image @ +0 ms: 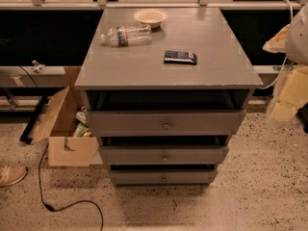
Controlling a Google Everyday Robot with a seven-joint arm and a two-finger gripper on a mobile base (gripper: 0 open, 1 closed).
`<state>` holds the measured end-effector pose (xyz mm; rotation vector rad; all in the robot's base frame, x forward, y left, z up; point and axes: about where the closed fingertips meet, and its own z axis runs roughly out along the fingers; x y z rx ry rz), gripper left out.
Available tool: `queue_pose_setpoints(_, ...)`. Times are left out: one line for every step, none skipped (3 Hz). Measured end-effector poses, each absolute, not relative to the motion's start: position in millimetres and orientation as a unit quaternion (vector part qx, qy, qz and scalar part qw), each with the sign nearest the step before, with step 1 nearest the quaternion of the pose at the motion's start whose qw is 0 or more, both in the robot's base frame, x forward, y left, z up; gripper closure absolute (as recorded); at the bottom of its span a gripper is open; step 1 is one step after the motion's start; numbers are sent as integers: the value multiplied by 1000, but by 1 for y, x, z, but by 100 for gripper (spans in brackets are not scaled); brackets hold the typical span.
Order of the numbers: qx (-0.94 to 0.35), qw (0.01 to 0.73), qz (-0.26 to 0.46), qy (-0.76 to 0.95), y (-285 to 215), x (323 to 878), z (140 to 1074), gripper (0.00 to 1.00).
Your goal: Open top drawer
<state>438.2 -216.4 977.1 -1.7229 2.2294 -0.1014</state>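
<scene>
Peeking in at the lower left edge, a shoe (9,174) rests on the speckled floor (260,191), and a black cable (48,203) snakes across the floor just right of it. Next along, an open cardboard box (65,150) sits against the left side of a grey cabinet (144,73); the things inside the box are too small to tell.

On the cabinet's back left part a clear bottle (126,35) lies on its side. A pale bowl (150,17) stands just behind it to the right, near the back edge.

Straight below the cabinet's front edge sits the top drawer (125,121), the widest and tallest of three grey fronts, with a small round knob (166,125) at its centre. A dark gap shows between the cabinet's top and this front. Two narrower drawers (130,155) are stacked under it, each with its own knob.

Right of centre on the cabinet lies a dark flat packet (180,57), apart from the bottle and bowl.

At the right edge the gripper (288,97) hangs as a pale blurred shape near the cabinet's right front corner, well apart from the knob. It is open and has hold of nothing
</scene>
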Motion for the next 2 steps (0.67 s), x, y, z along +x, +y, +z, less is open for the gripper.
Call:
queue_pose_setpoints(-603, 160, -36, 781, -216, 438, 977, 0)
queue_pose_setpoints(-611, 155, -20, 776, -213, 438, 944, 0)
